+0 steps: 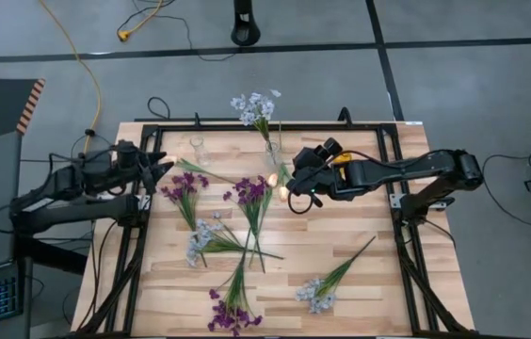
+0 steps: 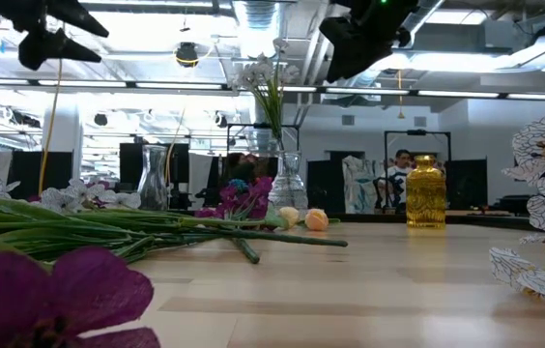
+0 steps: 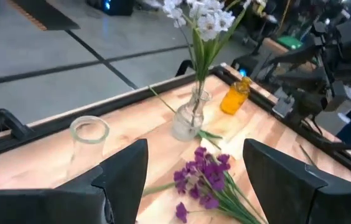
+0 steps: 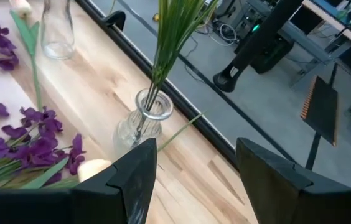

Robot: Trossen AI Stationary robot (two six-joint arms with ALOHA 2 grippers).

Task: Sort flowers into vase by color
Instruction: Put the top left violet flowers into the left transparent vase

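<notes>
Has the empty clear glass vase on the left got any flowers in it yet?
No. The empty clear glass vase holds nothing in the left wrist view; only the other clear glass vase carries pale blue-white flowers.

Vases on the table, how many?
3, near the table's back edge: an empty clear vase at left, a clear vase holding pale blue-white flowers mid-edge, an amber vase right of it.

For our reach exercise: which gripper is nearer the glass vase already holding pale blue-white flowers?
Right. The right gripper hangs open just beside that vase, toward the table's middle. The left gripper waits open at the table's left edge, across the empty glass vase.
</notes>
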